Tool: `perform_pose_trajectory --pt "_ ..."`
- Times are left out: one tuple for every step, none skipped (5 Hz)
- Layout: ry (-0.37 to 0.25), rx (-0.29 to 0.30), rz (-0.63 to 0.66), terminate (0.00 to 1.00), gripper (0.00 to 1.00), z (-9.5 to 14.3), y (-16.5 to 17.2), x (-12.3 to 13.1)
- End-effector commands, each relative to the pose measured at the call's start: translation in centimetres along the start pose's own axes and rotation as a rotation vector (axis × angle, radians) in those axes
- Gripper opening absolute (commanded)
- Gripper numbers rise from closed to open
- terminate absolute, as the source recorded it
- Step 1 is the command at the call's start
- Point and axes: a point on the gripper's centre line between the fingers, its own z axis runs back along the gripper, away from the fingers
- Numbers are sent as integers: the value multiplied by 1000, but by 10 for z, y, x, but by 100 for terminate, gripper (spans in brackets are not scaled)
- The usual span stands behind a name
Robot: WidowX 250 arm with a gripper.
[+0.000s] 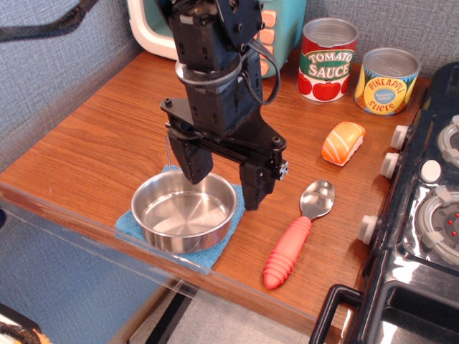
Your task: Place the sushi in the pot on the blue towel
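The sushi (343,142), an orange-topped nigiri on a white base, lies on the wooden table to the right, apart from everything. The pot (184,211), a shallow shiny steel pan, sits on the blue towel (216,251) near the table's front edge and holds nothing. My gripper (226,188) hangs over the pot's far right rim, open, with nothing between its black fingers (193,163). The sushi is well to the right of the gripper.
A red-handled spoon (297,236) lies right of the pot. A tomato sauce can (328,59) and a pineapple slices can (386,80) stand at the back right. A toy stove (423,236) borders the right side, a clear barrier (86,229) the front.
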Motion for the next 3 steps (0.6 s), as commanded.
perform_pose_trajectory --pt "0 0 0 0 100 0 0 0" --pt "-2 3 28 0 100 -17 -5 35" --pt "-26 26 58 0 100 -36 -12 78"
